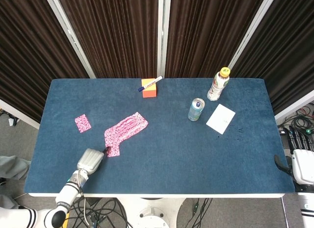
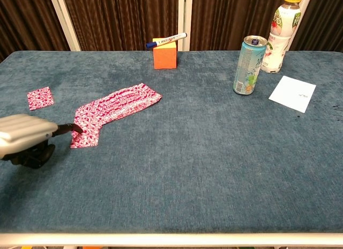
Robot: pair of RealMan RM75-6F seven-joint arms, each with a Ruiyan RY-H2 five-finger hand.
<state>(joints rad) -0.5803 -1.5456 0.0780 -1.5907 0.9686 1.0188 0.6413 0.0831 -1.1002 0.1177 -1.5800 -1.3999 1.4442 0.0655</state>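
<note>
While my left hand [image 2: 24,135] pinches the long fanned-out row of pink patterned cards at its 7 o'clock corner, I judge it light, thin; take that free edge.

Open blue felt tabletop [image 2: 203,168] across centre and front, orange foam cube [image 2: 165,55], tall printed drink can [image 2: 248,65], white-labelled plastic bottle [image 2: 280,35] crowding the far edge

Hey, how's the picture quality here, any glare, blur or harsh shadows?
Head view: even, soft light, everything sharp, only faint shadows beside the can and bottle. Chest view: the left robot hand is bright, slightly washed out on top, with a dark shadow beneath; the table shows no glare.
</note>
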